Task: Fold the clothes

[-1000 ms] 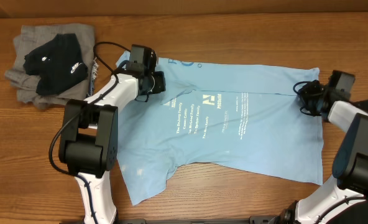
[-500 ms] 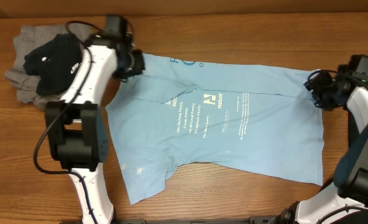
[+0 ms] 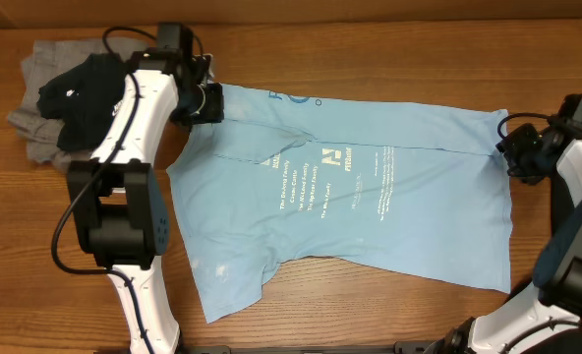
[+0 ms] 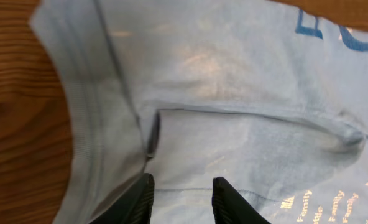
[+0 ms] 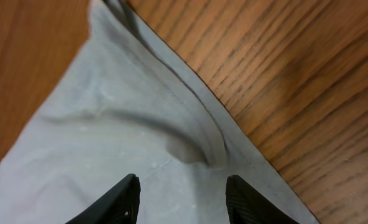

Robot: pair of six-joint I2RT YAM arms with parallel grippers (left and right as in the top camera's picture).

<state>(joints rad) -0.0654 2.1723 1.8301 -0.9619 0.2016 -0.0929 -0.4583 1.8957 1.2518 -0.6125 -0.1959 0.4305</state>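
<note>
Shirt: the light blue T-shirt (image 3: 350, 197) lies spread on the table (image 3: 389, 59), print side up, stretching from one pair of jaws to the other.
Left gripper: the left gripper (image 3: 204, 101) hovers over the shirt's upper corner; its jaws stand partly apart with nothing between them, cloth lying flat beneath and just ahead.
Fold line: in the left wrist view a creased edge (image 4: 246, 112) runs across ahead of the jaws, where a strip of cloth is doubled over. The jaws probably sit here to tend this corner.
Right gripper: the right gripper (image 3: 515, 155) sits at the opposite corner; its jaws are apart and empty.
Hem: the hemmed edge (image 5: 196, 118) runs diagonally ahead of the right jaws, slightly puckered, with bare wood beyond it.
Why paired: each arm stands at one end of the same long edge, which suits lifting or tensioning that edge evenly.
Sleeve: one sleeve (image 3: 227, 280) juts out well away from both jaws, not yet tucked in.
Pile: a grey piece (image 3: 30, 123) and a black piece (image 3: 80, 98) lie bunched to the left of the left jaws, apart from the shirt.
Stage: an early fold, by the look of it.
Risk: a shallow pinch may catch only the top layer.
</note>
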